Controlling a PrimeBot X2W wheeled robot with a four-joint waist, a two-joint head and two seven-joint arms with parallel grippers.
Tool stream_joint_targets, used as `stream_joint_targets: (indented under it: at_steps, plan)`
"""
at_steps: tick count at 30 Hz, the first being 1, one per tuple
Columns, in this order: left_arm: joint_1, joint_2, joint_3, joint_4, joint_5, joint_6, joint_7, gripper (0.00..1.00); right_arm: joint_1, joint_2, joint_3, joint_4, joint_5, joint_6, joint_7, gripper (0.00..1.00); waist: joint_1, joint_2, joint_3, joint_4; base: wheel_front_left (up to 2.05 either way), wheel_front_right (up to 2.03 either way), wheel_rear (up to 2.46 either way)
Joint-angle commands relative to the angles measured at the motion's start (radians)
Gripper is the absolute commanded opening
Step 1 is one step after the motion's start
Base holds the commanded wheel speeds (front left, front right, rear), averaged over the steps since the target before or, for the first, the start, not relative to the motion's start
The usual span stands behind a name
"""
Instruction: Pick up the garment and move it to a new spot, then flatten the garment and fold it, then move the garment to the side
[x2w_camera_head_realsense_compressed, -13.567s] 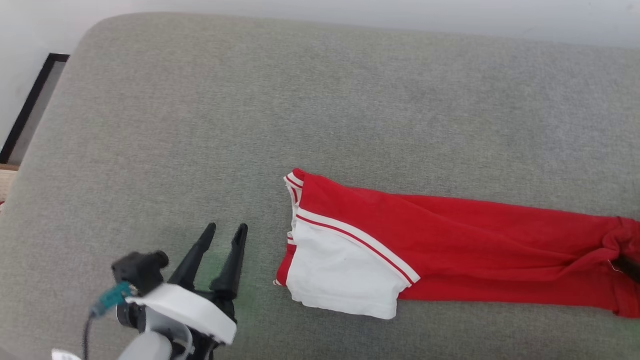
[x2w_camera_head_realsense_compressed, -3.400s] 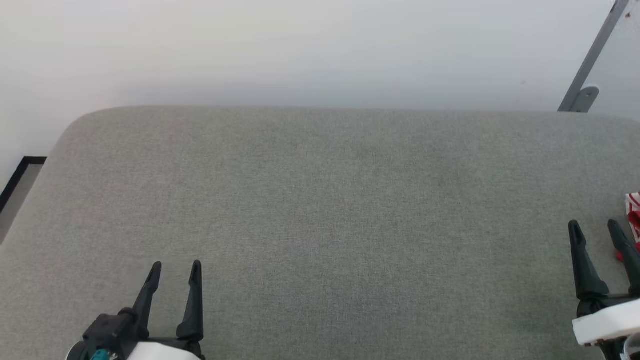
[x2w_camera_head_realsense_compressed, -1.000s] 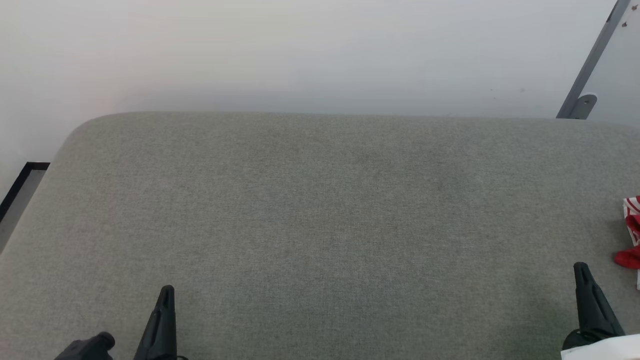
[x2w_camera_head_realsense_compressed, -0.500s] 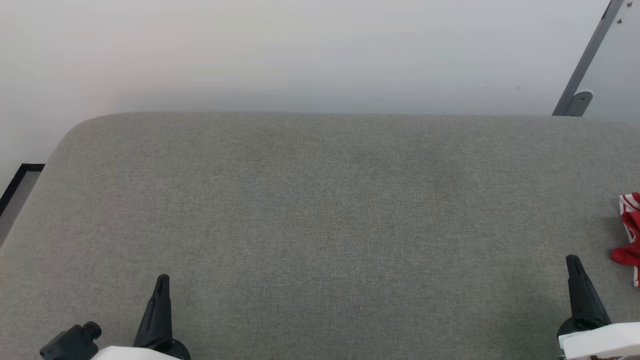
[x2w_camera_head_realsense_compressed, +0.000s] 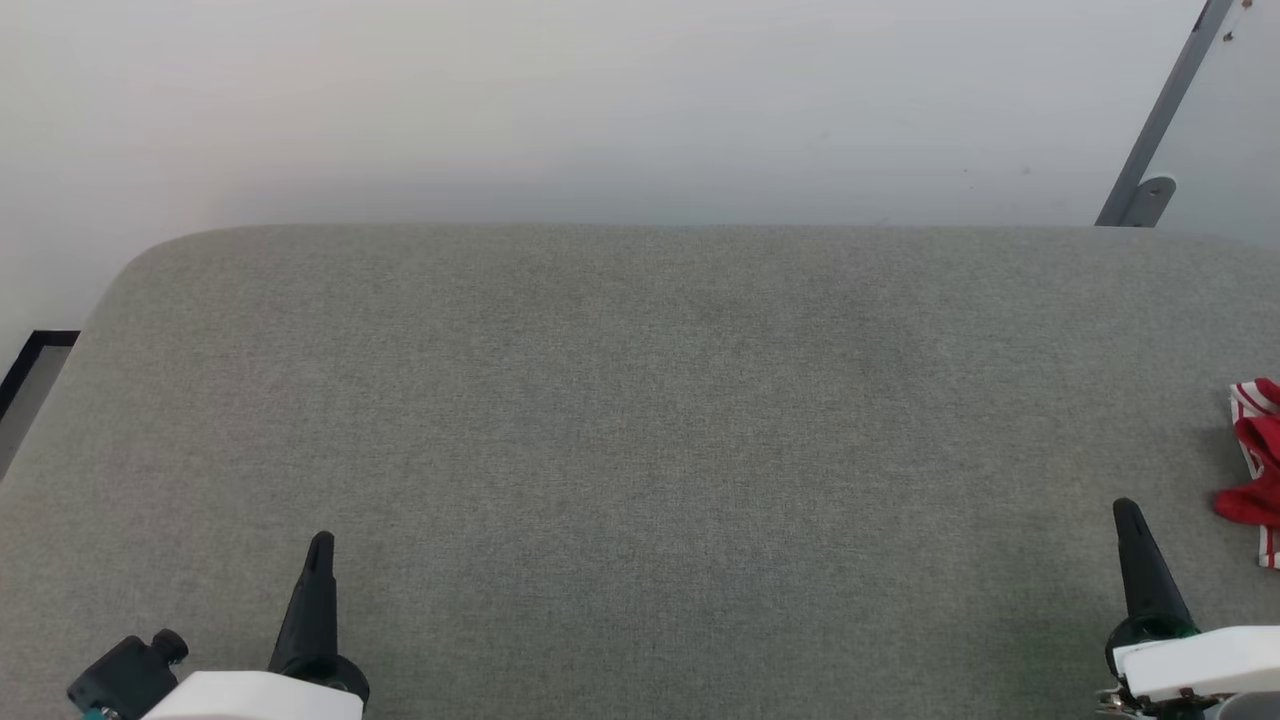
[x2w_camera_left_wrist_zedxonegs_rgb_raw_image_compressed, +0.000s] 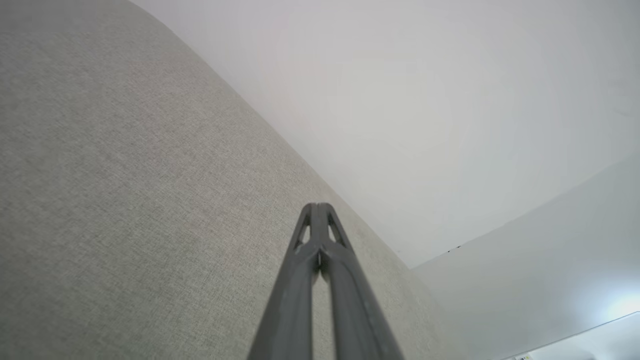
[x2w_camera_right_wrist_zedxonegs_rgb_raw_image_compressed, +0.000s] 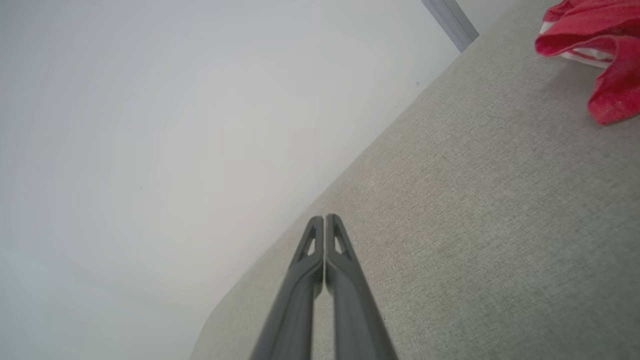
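From the head view, the big gray cushion (x2w_camera_head_realsense_compressed: 640, 420) is a wide, flat pad with round corners. Its cloth looks woven and a bit fuzzy. Behind it is a plain, smooth, pale wall (x2w_camera_head_realsense_compressed: 600, 100), and a thin gray metal bar (x2w_camera_head_realsense_compressed: 1150, 120) leans at the top right. The left claw (x2w_camera_head_realsense_compressed: 320, 545) sits at the bottom left. The right claw (x2w_camera_head_realsense_compressed: 1128, 512) sits at the bottom right. Each one looks like a single dark, pointy spike, because its two fingers are pressed together. Neither claw has hold of anything. The garment (x2w_camera_head_realsense_compressed: 1252, 480) is far off at the right edge of the cushion, just past the right claw and not touching it. A small red lump and some red-and-white stripes can be seen there.

In the left wrist view, the left claw (x2w_camera_left_wrist_zedxonegs_rgb_raw_image_compressed: 317, 207) is closed tight and empty. Its long, smooth, dark fingers meet at the tip. The bumpy gray cloth lies under it.

In the right wrist view, the right claw (x2w_camera_right_wrist_zedxonegs_rgb_raw_image_compressed: 325, 218) is closed tight and empty too. The garment (x2w_camera_right_wrist_zedxonegs_rgb_raw_image_compressed: 600, 65) lies up in the corner, soft and floppy, with a white layer tucked between red folds.

I think the job is almost done or done. The garment is off to the side. I cannot tell if the fold is neat; it looks a bit bunched.
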Motion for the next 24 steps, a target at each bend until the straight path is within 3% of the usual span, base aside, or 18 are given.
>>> stream_joint_targets:
  at_steps: [1, 24]
  plan:
    - [-0.027, 0.005, 0.007, -0.005, -0.036, -0.003, 0.007, 0.0, -0.028, 0.0, -0.005, -0.007, 0.027, 0.0, 0.008, 0.0, 0.0, -0.0001, 0.0, -0.001, 0.0, 0.0, 0.0]
    - [-0.078, -0.002, 0.027, 0.031, -0.271, -0.004, 0.07, 0.0, -0.074, 0.038, -0.009, 0.024, 0.215, 0.0, 0.067, 0.0, 0.0, -0.0001, 0.005, -0.017, 0.0, 0.0, 0.0]
